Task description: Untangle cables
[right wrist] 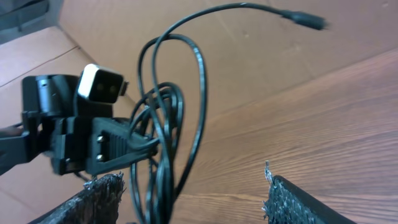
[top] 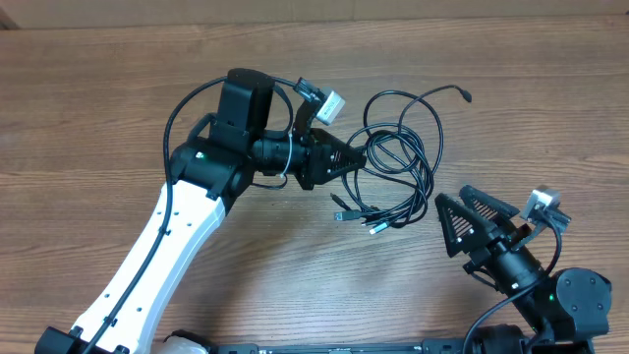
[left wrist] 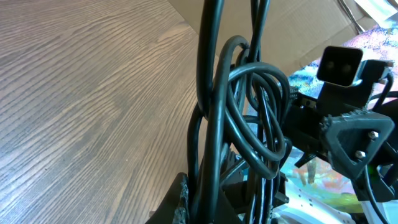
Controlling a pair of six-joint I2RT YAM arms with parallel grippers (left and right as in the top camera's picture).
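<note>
Wooden table surface [top: 98, 98] fills the view. High above it, the left gripper [top: 360, 157] is closed on the cables [top: 408, 162], a tangled bundle right of the middle, nearer the far edge. The right gripper [top: 453, 195] has its jaws apart near the bundle, holding nothing.

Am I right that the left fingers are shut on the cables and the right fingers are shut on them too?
Not quite: the right fingers stand open, gripping nothing, as the right wrist view shows. The left fingers are indeed shut on the cables.
</note>
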